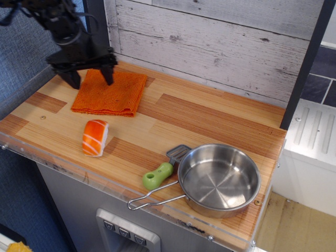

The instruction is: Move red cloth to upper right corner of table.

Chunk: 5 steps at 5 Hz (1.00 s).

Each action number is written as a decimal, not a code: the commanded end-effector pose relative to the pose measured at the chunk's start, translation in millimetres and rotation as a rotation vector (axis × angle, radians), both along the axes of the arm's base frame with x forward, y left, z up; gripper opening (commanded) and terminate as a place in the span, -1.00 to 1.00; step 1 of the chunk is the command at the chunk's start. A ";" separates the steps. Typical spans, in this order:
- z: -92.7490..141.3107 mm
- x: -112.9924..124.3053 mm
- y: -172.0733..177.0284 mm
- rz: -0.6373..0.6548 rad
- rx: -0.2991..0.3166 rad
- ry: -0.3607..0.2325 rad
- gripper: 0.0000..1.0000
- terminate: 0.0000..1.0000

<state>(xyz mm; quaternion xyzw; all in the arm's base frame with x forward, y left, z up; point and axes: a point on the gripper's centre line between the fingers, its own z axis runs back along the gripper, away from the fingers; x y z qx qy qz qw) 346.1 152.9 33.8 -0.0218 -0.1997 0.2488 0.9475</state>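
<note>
The red cloth is a folded orange-red towel lying flat at the far left of the light wood table. My gripper is black and open, its two fingers pointing down. It hovers over the cloth's far left corner, one finger over the cloth and the other just off its left edge. It holds nothing. Whether the fingertips touch the cloth I cannot tell.
An orange-and-white salmon sushi toy lies in front of the cloth. A steel pan with a wire handle sits at the front right, a green-handled spatula beside it. A white plank wall backs the table.
</note>
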 end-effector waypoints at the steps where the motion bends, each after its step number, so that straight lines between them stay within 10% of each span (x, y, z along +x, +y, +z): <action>1: -4.1 20.9 -41.6 -0.044 -0.001 -0.005 1.00 -1.00; 5: -24.9 24.3 -89.2 -0.094 -0.034 0.043 1.00 -1.00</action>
